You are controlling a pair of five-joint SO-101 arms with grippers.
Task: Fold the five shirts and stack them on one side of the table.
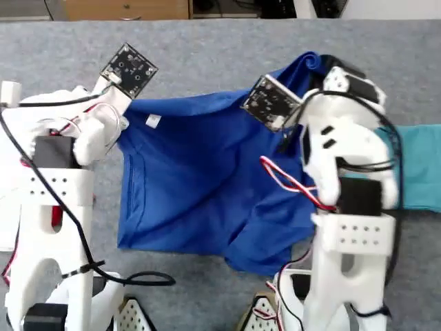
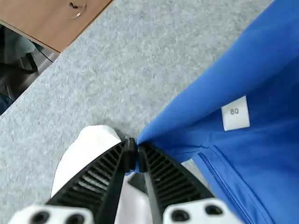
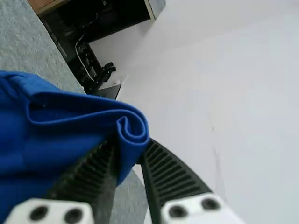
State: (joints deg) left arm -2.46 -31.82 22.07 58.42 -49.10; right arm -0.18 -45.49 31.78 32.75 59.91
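Near hem: the blue shirt (image 1: 200,186) lay spread on the grey bench (image 1: 207,48). Its nearest edge was rumpled and bunched between the two arm bases.
Left claw: the left claw (image 2: 133,156) was clenched on a corner of the blue shirt's edge and sat well above the bench. The white size tag (image 2: 234,113) lay near it, inside the neckline.
Right claw: the right claw (image 3: 130,150) was grasping a rolled fold of the blue shirt at the opposite side. It held the fold up off the bench, so the cloth draped down from it.
Teal shirt: the teal shirt (image 1: 420,165) lay flat at the right side of the bench, partly under the right arm. Whether it was folded, or touched the blue one, could not be told.
Far edge: a wooden cabinet (image 1: 127,8) stood beyond the bench.
Step in hand: this looked like the opening fold of the blue shirt, with both claws holding its far edge at the two ends.
Progress: it was judged early, since the blue shirt was unfolded and far from stacked.
Next move: it called for both claws to travel together with the cloth taut between them, carrying the held edge over toward the near hem. They would need to let go only once it lay flat. The bunched near corner would likely need smoothing first, or the fold would set crooked.
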